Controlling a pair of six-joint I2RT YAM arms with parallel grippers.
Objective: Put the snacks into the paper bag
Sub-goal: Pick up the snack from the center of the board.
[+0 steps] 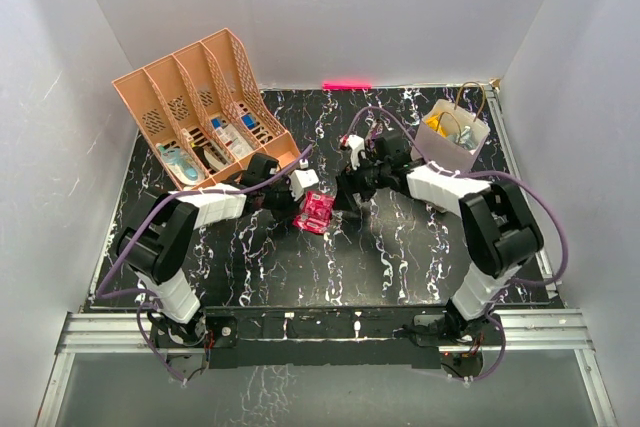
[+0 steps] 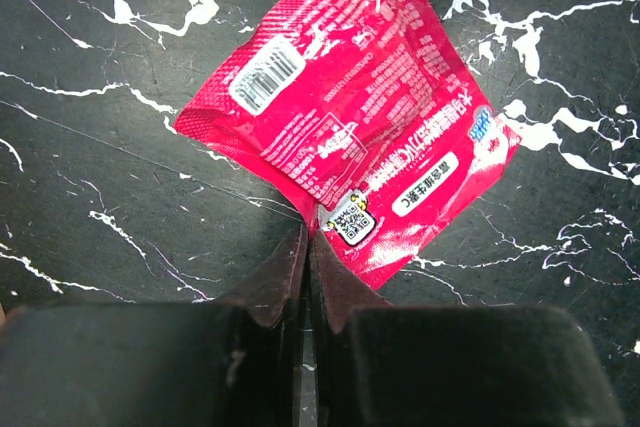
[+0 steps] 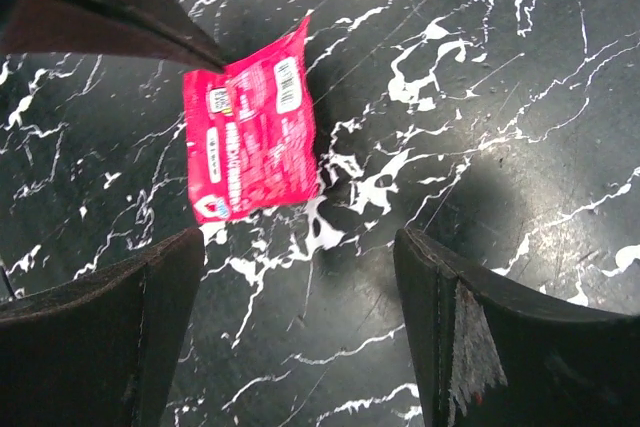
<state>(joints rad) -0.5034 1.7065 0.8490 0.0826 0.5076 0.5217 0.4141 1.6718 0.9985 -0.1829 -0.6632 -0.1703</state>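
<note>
A pink-red snack packet (image 1: 315,211) lies on the black marble table, between the two grippers. In the left wrist view the packet (image 2: 350,127) shows its barcode and QR code. My left gripper (image 2: 310,232) is shut, pinching the packet's near corner; in the top view the left gripper (image 1: 304,197) is at the packet's left side. My right gripper (image 3: 300,277) is open and empty, just above the table beside the packet (image 3: 250,132); in the top view the right gripper (image 1: 346,190) is right of the packet. The pale paper bag (image 1: 455,139) stands upright at the back right with yellow and silvery packets inside.
A peach slotted organiser (image 1: 200,107) with small items stands at the back left. A pink strip (image 1: 347,84) lies at the table's far edge. White walls enclose the table (image 1: 330,267) on three sides. The right arm runs close in front of the bag.
</note>
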